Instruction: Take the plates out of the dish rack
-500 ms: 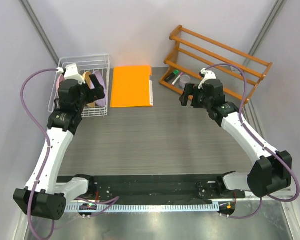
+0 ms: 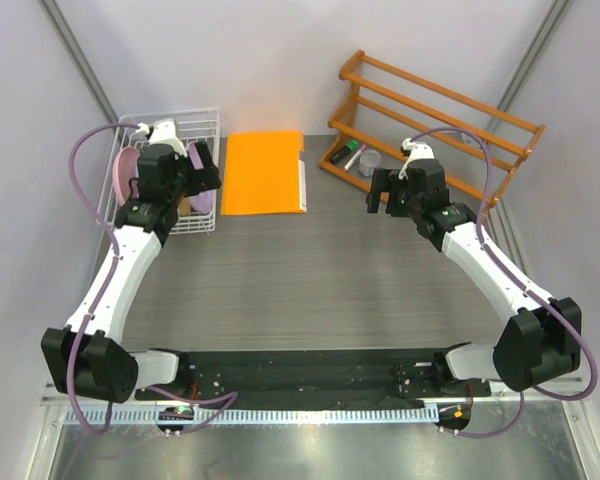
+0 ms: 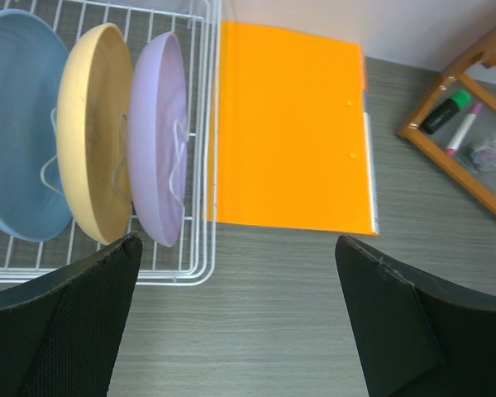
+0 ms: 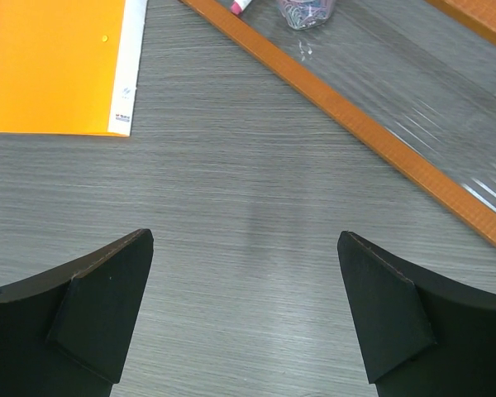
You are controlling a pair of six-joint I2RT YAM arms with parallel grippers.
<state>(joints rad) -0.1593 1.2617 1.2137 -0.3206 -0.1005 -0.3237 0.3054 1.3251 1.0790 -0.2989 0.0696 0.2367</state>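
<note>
Left claw [image 3: 238, 248] now hangs further right, by the right edge of the dish rack [image 2: 208, 130] at the far-left corner of the desk [image 2: 310, 270], wide open and empty like the right claw [image 4: 245, 240], probably lining up on the upright plates [image 3: 159, 136] inside.

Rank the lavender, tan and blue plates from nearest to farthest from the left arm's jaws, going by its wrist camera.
1. the lavender plate, rightmost of the three, beside the orange folder.
2. the tan plate, in the middle.
3. the blue plate, far left.
</note>
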